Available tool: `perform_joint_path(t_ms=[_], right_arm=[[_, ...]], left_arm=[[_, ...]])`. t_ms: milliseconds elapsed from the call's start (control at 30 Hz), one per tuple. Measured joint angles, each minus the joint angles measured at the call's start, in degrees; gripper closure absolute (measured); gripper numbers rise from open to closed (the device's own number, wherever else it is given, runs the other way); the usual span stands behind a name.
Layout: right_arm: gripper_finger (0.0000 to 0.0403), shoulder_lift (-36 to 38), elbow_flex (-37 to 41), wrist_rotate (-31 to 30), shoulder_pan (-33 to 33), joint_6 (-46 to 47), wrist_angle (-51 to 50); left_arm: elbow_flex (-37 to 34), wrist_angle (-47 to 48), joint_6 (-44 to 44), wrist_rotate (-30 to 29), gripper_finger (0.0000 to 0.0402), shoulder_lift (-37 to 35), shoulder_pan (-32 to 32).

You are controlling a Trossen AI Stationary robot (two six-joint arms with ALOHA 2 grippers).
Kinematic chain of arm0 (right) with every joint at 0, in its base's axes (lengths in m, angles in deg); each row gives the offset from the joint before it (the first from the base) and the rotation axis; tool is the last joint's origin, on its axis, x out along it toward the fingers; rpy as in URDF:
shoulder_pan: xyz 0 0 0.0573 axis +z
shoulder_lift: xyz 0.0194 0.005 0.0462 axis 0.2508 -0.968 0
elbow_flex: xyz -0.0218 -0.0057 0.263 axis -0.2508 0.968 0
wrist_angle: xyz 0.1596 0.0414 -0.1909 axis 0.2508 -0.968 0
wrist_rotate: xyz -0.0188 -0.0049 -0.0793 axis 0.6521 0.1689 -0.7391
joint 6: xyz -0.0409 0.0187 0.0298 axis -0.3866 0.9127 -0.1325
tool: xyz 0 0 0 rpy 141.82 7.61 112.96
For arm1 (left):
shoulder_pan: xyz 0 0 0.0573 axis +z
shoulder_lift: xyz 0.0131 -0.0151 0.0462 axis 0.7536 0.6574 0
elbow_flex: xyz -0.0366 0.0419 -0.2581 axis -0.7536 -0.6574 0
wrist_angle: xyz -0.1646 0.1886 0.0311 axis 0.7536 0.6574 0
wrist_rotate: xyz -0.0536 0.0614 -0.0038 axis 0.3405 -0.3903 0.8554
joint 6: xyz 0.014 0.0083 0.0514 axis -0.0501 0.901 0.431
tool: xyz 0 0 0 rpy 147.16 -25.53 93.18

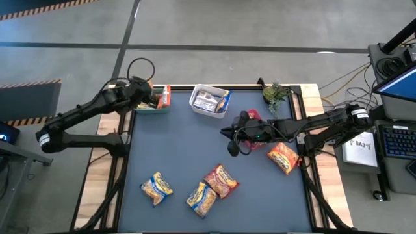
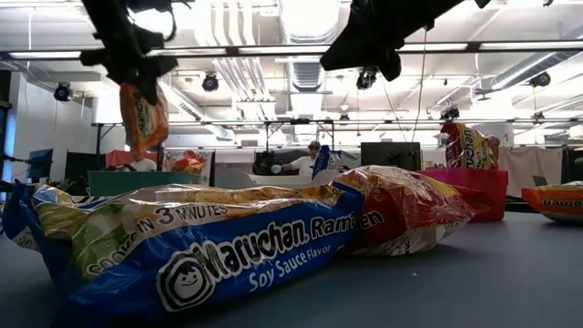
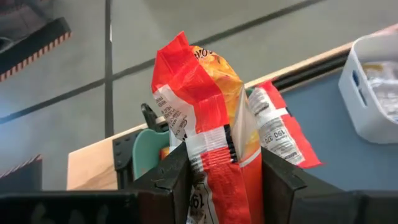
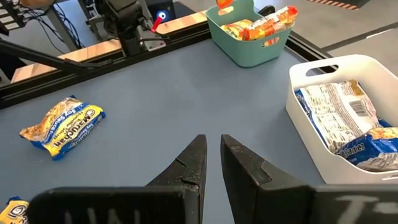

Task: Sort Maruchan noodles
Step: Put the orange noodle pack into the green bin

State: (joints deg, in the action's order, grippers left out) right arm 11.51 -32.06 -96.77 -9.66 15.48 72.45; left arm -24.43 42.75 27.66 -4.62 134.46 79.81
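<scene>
High view: your left hand (image 1: 151,97) hangs over the green bin (image 1: 155,108), so its packet can drop in; four packets (image 1: 221,180) wait on the bench (image 1: 188,149).
Left wrist view: fingers (image 3: 171,177) pinching an orange packet (image 3: 208,118).
Right wrist view: your right hand (image 4: 213,163), pressed together and empty, is above bare bench near the white bin (image 4: 311,81).

My bench (image 1: 175,149) is open across its middle and left: a wide bare stretch runs from the green bin (image 1: 153,104) at upper left down to the packets (image 1: 201,188) along the lower edge. Three packets lie there, with gaps between the leftmost and the other two. The white bin (image 1: 209,101) blocks the upper centre, the red bin (image 1: 253,117) and a plant (image 1: 276,96) the upper right. My right end effector (image 1: 229,135) and arm span the right side; an orange packet (image 1: 283,157) lies just below the arm.
</scene>
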Motion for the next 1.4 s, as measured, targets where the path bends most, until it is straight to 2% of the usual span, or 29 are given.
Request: perform_joint_path(t_ms=[300,733,1067,1400], right_arm=[[0.0364,-0.04,-0.02,0.02,0.0,-0.24,-0.49],[0.0364,-0.04,-0.02,0.02,0.0,-0.24,-0.48],[0.0364,-0.04,0.0,0.02,0.0,-0.68,-0.47],[0.0364,-0.04,0.0,0.02,0.0,-1.12,-0.48]], left_arm=[[-0.01,-2.83,2.32,0.48,0.0288,9.84,4.76],[0.07,-9.46,2.29,1.92,0.0288,21.32,5.73],[0.07,-11.69,2.29,1.85,0.0282,25.59,5.76],[0.07,-13.74,1.84,2.23,0.0275,26.66,5.76]])
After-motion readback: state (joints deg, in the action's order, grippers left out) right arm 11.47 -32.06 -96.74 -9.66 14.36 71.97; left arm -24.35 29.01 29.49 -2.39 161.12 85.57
